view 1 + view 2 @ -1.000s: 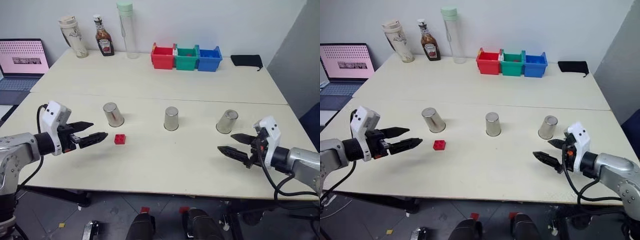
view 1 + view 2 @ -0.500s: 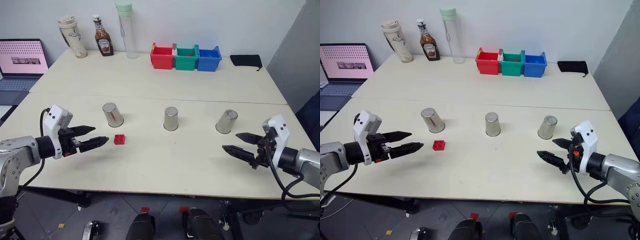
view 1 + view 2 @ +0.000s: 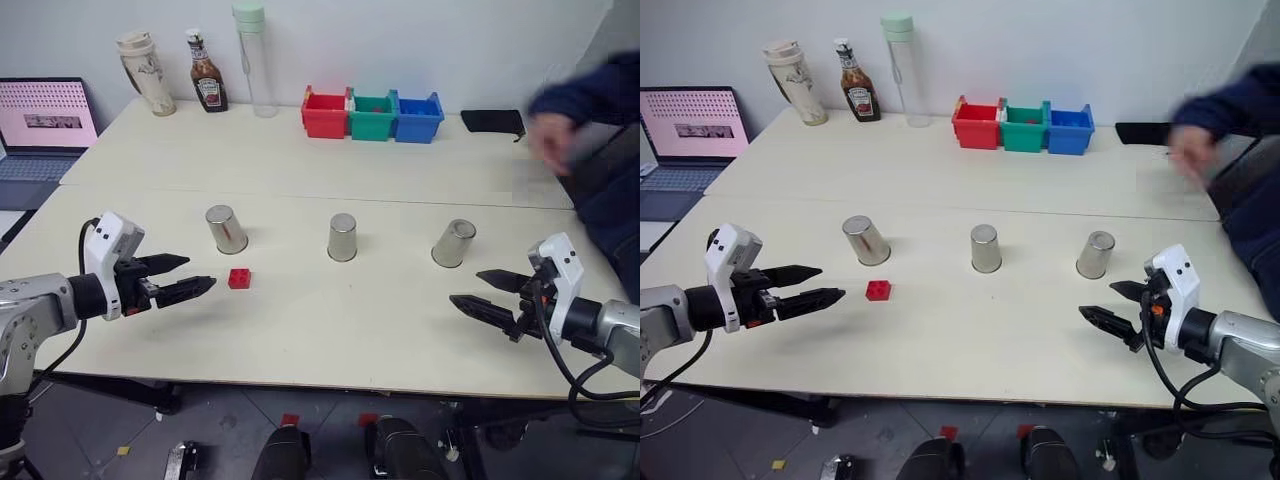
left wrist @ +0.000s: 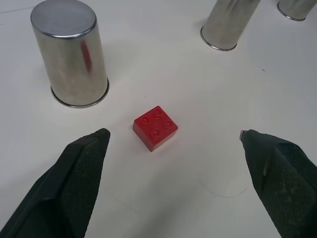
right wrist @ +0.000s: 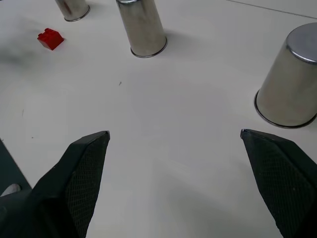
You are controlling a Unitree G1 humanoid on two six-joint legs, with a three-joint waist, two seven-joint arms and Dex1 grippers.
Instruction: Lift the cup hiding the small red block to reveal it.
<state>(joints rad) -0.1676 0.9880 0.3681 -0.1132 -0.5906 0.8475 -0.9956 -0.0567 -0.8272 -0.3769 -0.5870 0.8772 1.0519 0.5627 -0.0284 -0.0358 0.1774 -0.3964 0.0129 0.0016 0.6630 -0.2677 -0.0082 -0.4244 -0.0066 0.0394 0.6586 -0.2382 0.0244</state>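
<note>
Three steel cups stand mouth-down in a row across the middle of the surface: the left cup (image 3: pixel 226 229), the middle cup (image 3: pixel 342 237) and the right cup (image 3: pixel 454 243), the last leaning a little in the head views. The small red block (image 3: pixel 240 278) already lies in the open on the surface, just in front of the left cup toward the near edge and not touching it, so judged from this it is already revealed. The left gripper (image 3: pixel 188 276) hovers near the block with its jaws spread wide and empty; in the left wrist view the block (image 4: pixel 155 127) sits between its two fingers. The right gripper (image 3: pixel 492 294) hangs above the surface toward the near right corner, jaws also wide and holding nothing, short of the right cup. Any such cup looks light, rigid and smooth, so likely slippery; a grip across the tapered wall about mid-height, squeezing from both sides, seems safest, as the closed base on top gives no lip. Compared with a second ago, the cups and block have kept their places, the two grippers have barely shifted, and a person's blurred hand (image 3: pixel 553 133) and dark blue sleeve (image 3: pixel 600 90) have come in over the far right corner.
</note>
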